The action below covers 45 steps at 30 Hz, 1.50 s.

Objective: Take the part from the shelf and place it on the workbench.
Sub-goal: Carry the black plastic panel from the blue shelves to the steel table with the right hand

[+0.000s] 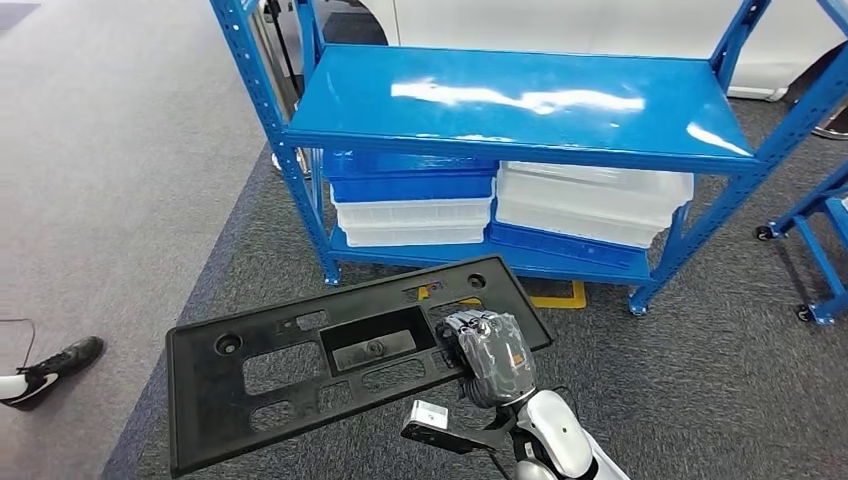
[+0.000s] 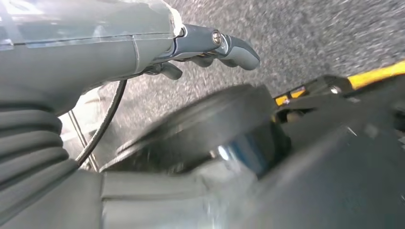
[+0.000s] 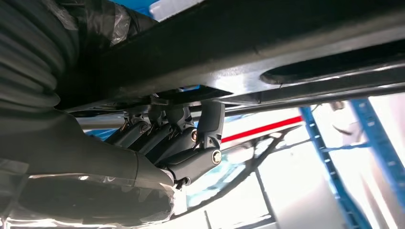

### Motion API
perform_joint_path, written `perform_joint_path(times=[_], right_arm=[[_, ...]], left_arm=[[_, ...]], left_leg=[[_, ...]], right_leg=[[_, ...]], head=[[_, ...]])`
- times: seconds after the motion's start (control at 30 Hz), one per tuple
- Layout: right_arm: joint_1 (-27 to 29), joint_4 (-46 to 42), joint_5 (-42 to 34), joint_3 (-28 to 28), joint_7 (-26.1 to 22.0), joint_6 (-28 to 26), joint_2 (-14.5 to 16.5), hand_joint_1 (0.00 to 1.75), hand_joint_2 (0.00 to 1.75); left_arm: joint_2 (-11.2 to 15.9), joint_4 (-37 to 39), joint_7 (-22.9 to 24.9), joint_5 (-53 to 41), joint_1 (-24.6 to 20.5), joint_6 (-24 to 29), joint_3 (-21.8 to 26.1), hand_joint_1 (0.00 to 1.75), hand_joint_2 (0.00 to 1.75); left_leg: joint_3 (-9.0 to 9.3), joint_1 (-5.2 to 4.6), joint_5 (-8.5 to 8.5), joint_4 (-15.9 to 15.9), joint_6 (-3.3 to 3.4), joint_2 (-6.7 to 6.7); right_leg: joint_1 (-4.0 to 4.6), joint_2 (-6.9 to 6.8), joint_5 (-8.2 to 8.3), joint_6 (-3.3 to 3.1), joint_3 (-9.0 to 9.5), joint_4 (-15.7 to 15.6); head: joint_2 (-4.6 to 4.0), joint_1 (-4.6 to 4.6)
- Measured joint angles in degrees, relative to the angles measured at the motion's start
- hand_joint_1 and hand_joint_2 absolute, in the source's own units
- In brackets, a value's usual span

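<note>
1 black part (image 1: 300,370) gripped by right hand (image 1: 490,352) before blue shelf (image 1: 520,105); left hand's (image 2: 143,43) fingers apart.

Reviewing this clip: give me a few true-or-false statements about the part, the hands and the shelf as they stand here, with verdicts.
1. The right hand grips the black part. True.
2. The part lies on the top board of the blue shelf. False: it is held in the air in front of the shelf, above the carpet.
3. Blue and white bins are stacked on the shelf's lower level. True.
4. The left hand also holds the part. False: its fingers touch nothing.
5. A person's shoe shows at the left on the floor. True.
</note>
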Motion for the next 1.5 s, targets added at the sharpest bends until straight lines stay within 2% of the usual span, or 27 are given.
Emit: perform_joint_path(times=[0.03,0.1,0.17,0.23,0.3,0.37,0.4,0.43,0.47,0.53,0.6,0.67,0.73,0.8,0.87,0.93,0.97,1.03,1.1,1.17,1.23,1.27,1.33,1.37,1.43,1.47,1.5], right_arm=[[0.2,-0.3,0.0,0.1,0.0,-0.2,-0.2,1.69,1.75],[0.4,-0.9,0.1,0.2,0.2,-0.6,-0.7,1.69,1.75],[0.6,-1.4,0.3,0.2,0.3,-1.0,-1.2,1.69,1.75],[0.7,-1.9,0.7,0.2,0.4,-1.2,-1.6,1.69,1.75],[0.9,-2.3,1.0,0.2,0.6,-1.2,-2.0,1.69,1.75],[1.3,-2.6,1.2,0.2,0.7,-1.4,-2.5,1.69,1.75],[1.4,-2.7,1.3,0.2,0.8,-1.4,-2.8,1.69,1.75],[1.6,-2.7,1.4,0.2,0.9,-1.4,-3.0,1.69,1.75],[1.8,-2.7,1.5,0.2,0.9,-1.4,-3.2,1.69,1.75],[1.9,-2.8,1.6,0.2,1.0,-1.4,-3.5,1.69,1.75],[2.0,-3.0,1.6,0.2,1.0,-1.4,-3.7,1.69,1.75],[2.1,-3.3,1.6,0.2,1.0,-1.5,-3.8,1.69,1.75],[2.1,-3.6,1.7,0.2,1.1,-1.5,-3.9,1.69,1.75],[2.1,-3.7,1.7,0.2,1.0,-1.5,-4.0,1.69,1.75],[2.2,-3.9,1.7,0.2,1.0,-1.6,-4.0,1.69,1.75],[2.2,-3.9,1.7,0.2,1.1,-1.6,-4.1,1.69,1.75],[2.2,-3.9,1.7,0.2,1.1,-1.6,-4.1,1.69,1.75],[2.3,-3.9,2.0,0.2,1.1,-1.6,-4.1,1.69,1.75],[2.4,-3.9,2.6,0.2,1.3,-1.7,-4.1,1.69,1.75],[2.8,-4.0,3.3,0.2,1.5,-1.9,-4.1,1.69,1.75],[3.3,-4.1,4.1,0.2,1.5,-2.1,-4.1,1.69,1.75],[3.5,-4.1,4.5,0.2,1.5,-2.2,-4.1,1.69,1.75],[4.1,-4.2,5.1,0.2,1.5,-2.7,-4.1,1.69,1.75],[4.5,-4.2,5.3,0.2,1.5,-3.1,-4.1,1.69,1.75],[5.6,-4.2,5.9,0.2,1.6,-3.8,-4.2,1.69,1.75],[6.2,-4.2,6.2,0.2,1.6,-4.0,-4.2,1.69,1.75],[6.7,-4.2,6.5,0.2,1.6,-4.2,-4.2,1.69,1.75]], left_arm=[[0.0,0.0,0.1,-0.1,0.2,0.0,0.0,0.0,1.75],[0.1,0.0,0.2,-0.3,0.7,0.0,0.0,0.0,1.75],[0.1,0.0,0.2,-0.5,0.9,0.0,0.0,0.0,1.75],[0.1,0.0,0.1,-0.6,1.0,-0.1,0.0,0.0,1.75],[0.0,0.0,0.0,-0.8,0.9,-0.2,0.0,0.0,1.75],[-0.1,-0.1,0.0,-1.0,0.7,-0.4,0.0,0.0,1.75],[-0.1,-0.1,0.0,-1.1,0.7,-0.5,0.0,0.0,1.75],[-0.2,-0.1,0.0,-1.1,0.7,-0.5,0.0,0.0,1.75],[-0.2,-0.1,-0.1,-1.1,0.6,-0.6,0.0,0.0,1.75],[-0.3,-0.1,-0.1,-1.1,0.6,-0.6,0.0,0.0,1.75],[-0.5,-0.1,-0.1,-1.1,0.5,-0.7,0.0,0.0,1.75],[-0.6,-0.1,-0.2,-1.1,0.4,-0.7,0.0,0.0,1.75],[-0.6,-0.1,-0.2,-1.1,0.3,-0.8,0.0,0.0,1.75],[-0.5,-0.1,-0.2,-1.1,0.3,-0.9,0.0,0.0,1.75],[-0.2,-0.2,-0.3,-1.1,0.2,-0.9,0.0,0.0,1.75],[-0.1,-0.2,-0.4,-1.1,-0.1,-0.9,0.0,0.0,1.75],[0.0,-0.3,-0.3,-1.1,-0.2,-0.9,0.0,0.0,1.75],[0.0,-0.3,-0.2,-1.1,0.0,-0.9,0.0,0.0,1.75],[0.1,-0.3,0.0,-1.3,0.4,-0.9,0.0,0.0,1.75],[0.2,-0.3,0.2,-1.5,0.8,-0.9,0.0,0.0,1.75],[0.3,-0.3,0.1,-1.6,0.8,-1.0,0.0,0.0,1.75],[0.2,-0.3,0.0,-1.6,0.8,-1.0,0.0,0.0,1.75],[0.1,-0.3,0.0,-1.7,0.7,-1.0,0.0,0.0,1.75],[0.0,-0.3,0.0,-1.9,0.7,-1.0,0.0,0.0,1.75],[-0.1,-0.3,-0.1,-2.1,0.7,-1.0,0.0,0.0,1.75],[-0.1,-0.3,-0.1,-2.2,0.7,-1.0,0.0,0.0,1.75],[-0.1,-0.3,-0.2,-2.3,0.7,-1.0,0.0,0.0,1.75]], left_leg=[[2.18,0.09,1.96,-4.1,0.0,1.12],[5.3,-0.12,4.25,-10.8,0.26,3.84],[5.52,-0.48,4.28,-12.9,0.94,4.64],[5.02,-0.37,4.63,-13.4,1.91,3.3],[4.76,-0.08,5.4,-13.7,2.96,2.04],[4.37,0.0,6.03,-13.8,3.73,0.85],[4.13,-0.05,6.22,-13.7,3.91,0.19],[3.93,-0.1,6.35,-13.6,3.97,-0.55],[3.77,-0.15,6.42,-13.5,3.97,-1.36],[3.66,-0.16,6.39,-13.1,3.86,-3.05],[3.22,-0.14,6.22,-12.6,3.52,-4.47],[2.43,0.11,6.29,-12.3,2.86,-5.72],[2.06,0.27,6.39,-12.3,2.11,-6.57],[1.49,-0.06,4.97,-10.6,1.47,-4.4],[-0.65,-0.3,1.48,-4.9,0.93,-1.54],[-2.76,-0.27,-1.22,1.4,0.51,-0.91],[-2.66,-0.21,-1.1,2.2,0.35,-0.69],[0.21,0.04,2.13,-2.4,0.14,0.45],[3.5,0.01,5.02,-9.5,0.19,3.27],[4.36,-0.34,5.25,-12.7,0.9,4.92],[3.99,-0.48,5.29,-13.3,1.9,3.84],[3.92,-0.39,5.57,-13.4,2.35,3.12],[4.0,-0.19,6.11,-13.8,3.19,1.82],[3.95,-0.13,6.3,-13.8,3.49,1.22],[3.74,-0.21,6.48,-13.7,3.77,-0.13],[3.69,-0.26,6.51,-13.6,3.81,-0.91],[3.71,-0.28,6.49,-13.5,3.82,-1.71]], right_leg=[[0.02,-0.62,-0.01,0.06,-0.05,0.1],[0.27,-1.62,0.11,0.41,-0.27,0.4],[0.6,-2.72,0.47,1.0,-0.74,0.6],[0.6,-3.45,0.65,1.65,-1.02,0.8],[0.34,-1.06,-1.09,2.24,-1.82,2.8],[0.17,2.35,-5.11,2.6,-4.53,9.5],[0.17,3.12,-6.85,2.66,-6.16,13.4],[0.21,3.4,-7.58,2.67,-7.27,16.0],[0.25,3.51,-7.15,2.59,-7.47,16.6],[0.31,4.28,-3.34,2.14,-4.74,11.2],[0.17,7.17,-0.41,1.59,-1.2,3.8],[0.19,8.87,-0.21,1.32,-0.1,1.1],[0.13,7.54,-0.14,1.09,0.15,0.4],[-0.18,5.85,0.01,0.52,0.73,-0.5],[-0.23,4.08,0.02,0.06,1.03,-0.8],[-0.19,2.29,-0.09,-0.04,1.0,-0.8],[-0.19,1.43,-0.16,-0.01,0.98,-0.7],[-0.23,-0.01,-0.33,0.2,1.04,-0.4],[-0.07,-1.11,-0.45,0.58,1.03,-0.2],[0.3,-2.24,-0.3,1.08,0.67,0.0],[0.46,-3.54,-0.17,1.62,0.51,0.0],[0.33,-3.08,-0.52,1.94,0.51,0.3],[0.01,-0.01,-3.04,2.42,-0.74,3.8],[-0.09,1.85,-4.98,2.54,-2.24,7.2],[-0.03,3.3,-7.83,2.53,-5.7,14.4],[0.03,3.48,-7.77,2.45,-6.59,16.0],[0.09,3.62,-6.58,2.29,-6.46,15.4]], head=[[0.0,0.0],[0.0,0.0],[0.0,0.03],[0.0,0.05],[0.0,0.06],[0.0,0.08],[0.0,0.1],[0.0,0.09],[0.0,0.09],[0.0,0.1],[0.0,0.07],[0.0,0.08],[0.0,0.11],[0.0,-0.02],[0.0,-0.2],[0.0,-0.26],[0.0,-0.26],[0.0,-0.25],[0.0,-0.26],[0.0,-0.28],[0.0,-0.27],[0.0,-0.26],[0.0,-0.23],[0.0,-0.2],[0.0,-0.18],[0.0,-0.18],[0.0,-0.18]])
